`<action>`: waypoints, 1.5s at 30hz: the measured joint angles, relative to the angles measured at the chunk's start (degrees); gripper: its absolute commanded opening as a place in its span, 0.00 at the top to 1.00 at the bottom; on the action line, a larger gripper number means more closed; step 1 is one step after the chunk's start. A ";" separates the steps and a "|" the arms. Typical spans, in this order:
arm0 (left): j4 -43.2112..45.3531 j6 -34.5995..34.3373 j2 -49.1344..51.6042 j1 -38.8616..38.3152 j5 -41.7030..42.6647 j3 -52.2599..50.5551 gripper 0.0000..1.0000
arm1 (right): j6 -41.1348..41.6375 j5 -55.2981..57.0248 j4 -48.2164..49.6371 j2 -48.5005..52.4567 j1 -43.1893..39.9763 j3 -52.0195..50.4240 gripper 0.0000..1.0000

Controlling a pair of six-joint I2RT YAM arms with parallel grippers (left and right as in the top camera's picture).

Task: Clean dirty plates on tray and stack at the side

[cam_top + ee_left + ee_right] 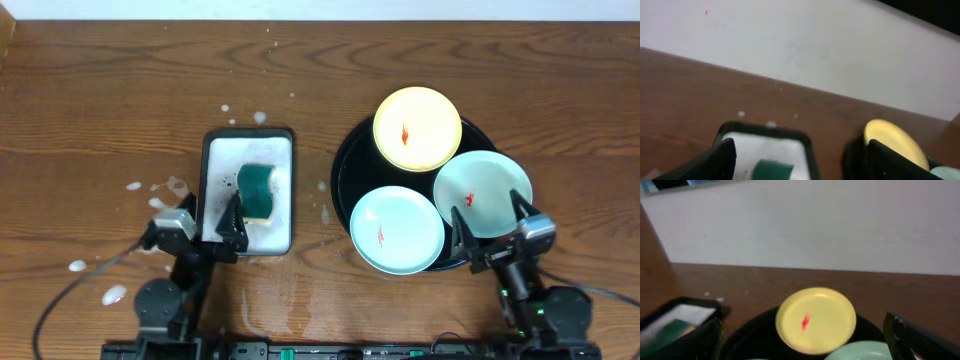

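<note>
The three plates are being kept together on the black tray (341, 170), probably so that they are waiting in one place for washing. The yellow plate (417, 128) is lying at the far side, one mint plate (397, 230) at the near left and the other mint plate (483, 193) at the near right. A red smear is being carried by each plate, so none is judged clean, and no stack is being built at the side yet.

The sponge (258, 192) is being kept in the white dish (225, 160) left of the tray, with foam around it. The left pincer (217, 222) is being held wide and empty at the near edge of this dish, which is judged as preparation for taking the sponge. The right pincer (490, 222) is being held wide and empty as well, at the near rim of the right mint plate. Whether it is touching the plate cannot be told.

Foam spots (115, 295) are lying on the bench (100, 100) near the dish. The sponge is being guarded by the raised rim of the dish, and the plates are being crowded rim to rim, so a neighbour may be disturbed when one is lifted
</note>
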 measured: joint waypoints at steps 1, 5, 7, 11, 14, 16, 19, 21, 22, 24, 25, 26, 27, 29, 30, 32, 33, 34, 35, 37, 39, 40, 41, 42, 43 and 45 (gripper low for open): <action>-1.92 -0.24 2.56 0.00 0.17 3.65 0.17 | 0.57 -0.22 -2.60 2.75 0.00 4.37 0.01; -14.64 -0.74 15.02 0.00 0.94 20.74 0.17 | 1.29 -0.83 -16.74 16.50 0.00 22.32 0.01; -21.86 -0.87 22.71 0.00 1.57 29.24 0.17 | 1.53 -1.11 -24.22 25.03 0.00 31.34 0.01; -37.70 -1.05 39.52 0.00 2.75 45.40 0.17 | 2.01 -2.45 -37.70 45.77 0.00 48.52 0.01; -44.52 -1.09 48.96 0.00 3.10 52.70 0.17 | 2.49 -4.57 -38.99 53.29 0.00 53.42 0.01; -45.53 -1.11 52.92 0.00 4.48 54.18 0.19 | 2.73 -7.67 -39.19 57.81 0.00 54.88 0.01; -48.39 -1.22 58.25 -0.33 5.68 54.23 0.15 | 2.86 -13.27 -40.50 61.81 0.00 54.93 0.01; -50.58 -1.55 62.03 -0.79 5.60 54.21 0.15 | 2.84 -16.50 -41.94 63.89 0.04 54.95 0.02; -51.87 -1.42 64.65 -1.25 5.42 54.18 0.18 | 2.69 -17.62 -43.47 64.85 0.13 54.95 0.05; -53.05 -1.44 69.18 -2.27 4.87 54.16 0.23 | 2.36 -18.45 -44.92 65.57 0.26 54.95 0.09; -53.27 -1.38 71.73 -2.99 4.33 54.14 0.26 | 2.19 -18.86 -46.93 66.40 0.74 54.95 0.12; -53.29 -1.42 73.92 -3.76 3.82 54.14 0.28 | 2.05 -18.71 -48.63 66.73 1.18 54.99 0.14; -53.22 -1.68 77.13 -4.98 2.95 54.14 0.30 | 1.90 -18.08 -50.49 66.93 1.84 54.97 0.17; -53.00 -1.53 80.96 -6.56 1.81 54.14 0.35 | 1.86 -16.44 -52.89 67.14 2.97 54.97 0.19; -52.76 -1.51 83.14 -7.39 0.98 54.14 0.39 | 1.81 -15.43 -54.05 67.19 3.56 54.97 0.20; -51.65 -1.75 87.65 -8.68 -0.33 54.14 0.42 | 1.77 -13.18 -56.70 67.21 4.72 54.99 0.23; -51.08 -1.81 89.53 -8.96 -0.92 54.14 0.43 | 1.75 -12.44 -57.66 67.21 5.07 54.99 0.25; -50.40 -1.97 91.38 -8.98 -1.53 54.14 0.45 | 1.70 -11.69 -58.69 67.21 5.49 54.99 0.27; -49.72 -2.25 93.09 -8.94 -2.23 54.12 0.48 | 1.70 -10.93 -59.67 67.21 5.86 54.99 0.28; -48.15 -2.78 96.15 -8.46 -2.67 54.14 0.59 | 1.75 -9.70 -61.20 67.21 6.23 54.99 0.31; -46.82 -3.26 97.70 -8.11 -2.56 54.14 0.81 | 1.70 -8.59 -62.05 67.21 6.43 54.97 0.35; -46.25 -3.45 98.05 -8.00 -2.64 54.14 0.92 | 1.75 -8.31 -62.16 67.21 6.47 54.93 0.37; -45.64 -3.74 98.23 -7.91 -2.82 54.14 0.92 | 1.68 -7.93 -62.16 67.21 6.54 54.77 0.39; -44.96 -3.80 98.23 -7.82 -2.93 54.14 0.93 | 1.70 -7.69 -62.12 67.21 6.58 54.53 0.40; -44.78 -3.87 98.23 -7.78 -3.02 54.16 0.93 | 1.75 -7.48 -61.99 67.21 6.64 54.18 0.41; -44.96 -3.89 98.23 -7.78 -3.08 54.23 0.92 | 1.77 -7.08 -61.55 67.21 6.64 53.27 0.44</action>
